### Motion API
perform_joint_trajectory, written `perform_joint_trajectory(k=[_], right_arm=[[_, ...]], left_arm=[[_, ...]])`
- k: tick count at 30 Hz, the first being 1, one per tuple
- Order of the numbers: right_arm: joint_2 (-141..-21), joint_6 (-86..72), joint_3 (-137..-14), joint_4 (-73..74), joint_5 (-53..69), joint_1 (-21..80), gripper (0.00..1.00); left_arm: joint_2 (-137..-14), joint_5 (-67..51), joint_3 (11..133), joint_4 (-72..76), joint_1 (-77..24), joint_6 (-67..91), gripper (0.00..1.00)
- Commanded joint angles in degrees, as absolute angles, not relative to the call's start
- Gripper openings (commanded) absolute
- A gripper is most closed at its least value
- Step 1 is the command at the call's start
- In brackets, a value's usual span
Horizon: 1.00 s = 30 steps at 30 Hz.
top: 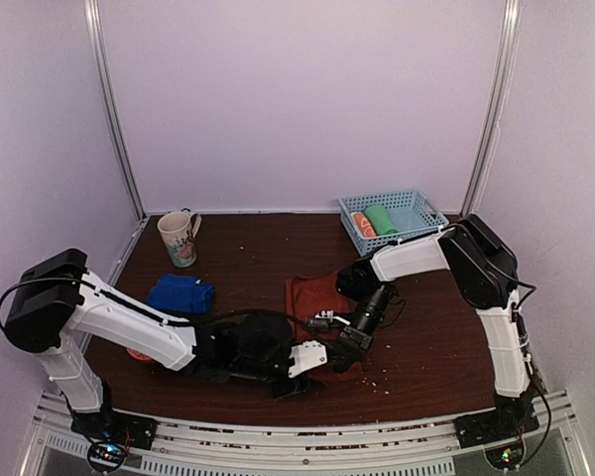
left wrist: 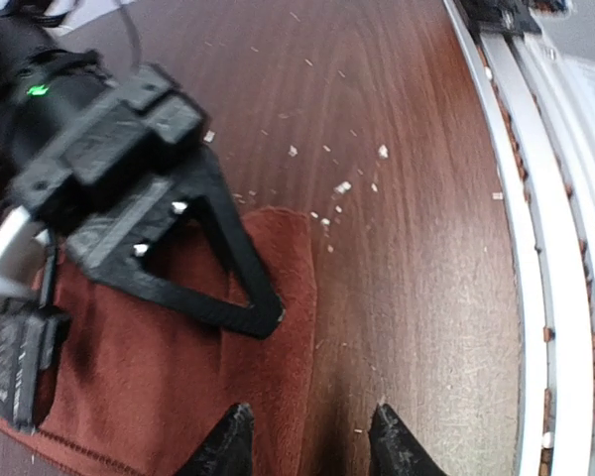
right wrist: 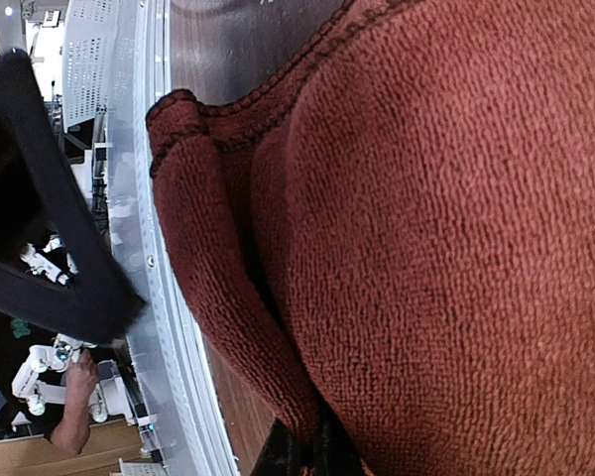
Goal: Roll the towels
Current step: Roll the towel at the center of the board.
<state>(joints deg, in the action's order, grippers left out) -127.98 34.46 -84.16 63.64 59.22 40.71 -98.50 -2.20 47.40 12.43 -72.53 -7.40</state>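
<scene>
We are rolling the rust-brown soft cloth towel [top: 312, 293] now. The right gripper [right wrist: 309, 454] is closed tight and pinches a thick fold of this towel. The rest of the towel puffs up just past its fingers, like the start of a roll. The left gripper [left wrist: 312, 441] has its fingers partly apart and holds nothing. The towel's edge runs between those two fingers. One finger is over the cloth, and the other is over the bare dark wooden table [left wrist: 416, 248]. The royal blue soft cloth towel [top: 180, 294] sits in a fat bundle well away from both sets of fingers. It looks rolled to us.

To do this step well, we think the pinching fingers should turn the fold over slowly and push it along the towel, so the roll is tight. The open fingers should press the edge flat, so the towel does not slide. Both ends of the roll should go forward together, or it may come out crooked.
</scene>
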Motion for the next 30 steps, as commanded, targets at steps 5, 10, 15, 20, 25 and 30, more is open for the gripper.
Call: perform_joint_trajectory(k=[5, 10, 15, 20, 25, 30], right_arm=[[-129.29, 36.34, -85.08, 68.57, 59.53, 40.69, 0.0], [-129.37, 36.29, -85.08, 68.47, 59.81, 40.72, 0.0], [-129.06, 36.98, -85.61, 69.31, 60.62, 40.69, 0.0], [-125.54, 40.51, -88.21, 74.28, 60.51, 40.18, 0.15], [-115.48, 38.49, -89.55, 72.45, 57.45, 37.01, 0.4], [-101.56, 29.68, -86.86, 62.36, 52.1, 30.15, 0.39]], left_arm=[[-104.68, 1.56, 52.54, 6.02, -73.14, -15.91, 0.4], [-107.51, 4.61, 52.85, 4.4, -73.13, -16.43, 0.41], [-109.08, 5.0, 52.97, 3.68, -73.13, -16.6, 0.36], [-109.29, 3.56, 54.02, 0.69, -73.13, -16.24, 0.17], [-107.79, -1.42, 56.67, -4.93, -73.06, -14.55, 0.06], [-106.24, -13.4, 60.61, -10.02, -69.23, -9.69, 0.02]])
